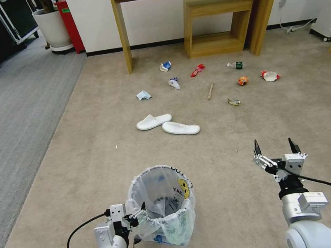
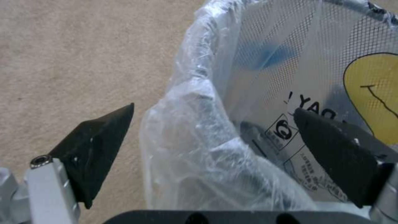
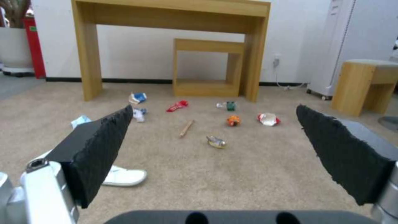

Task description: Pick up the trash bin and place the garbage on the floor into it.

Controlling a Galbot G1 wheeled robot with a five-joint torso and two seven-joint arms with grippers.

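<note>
Bin pickup under way: the left gripper [image 2: 213,124], jaws wide, straddles the bag-lined rim of the trash bin [image 1: 163,204] standing on the floor [image 1: 96,160], and probably must close before lifting; right gripper [image 1: 275,148] hovers wide and empty, garbage [image 1: 210,91] well ahead.

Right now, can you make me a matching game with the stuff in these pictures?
Things:
1. trash bin
2. two slippers
3. right gripper
4. bottle

Places or states:
A. open, holding nothing
B. side by side on the carpet
C. its rim sits between the left gripper's open fingers
D. lying near the wooden table

Pairs: 1-C, 2-B, 3-A, 4-D
</note>
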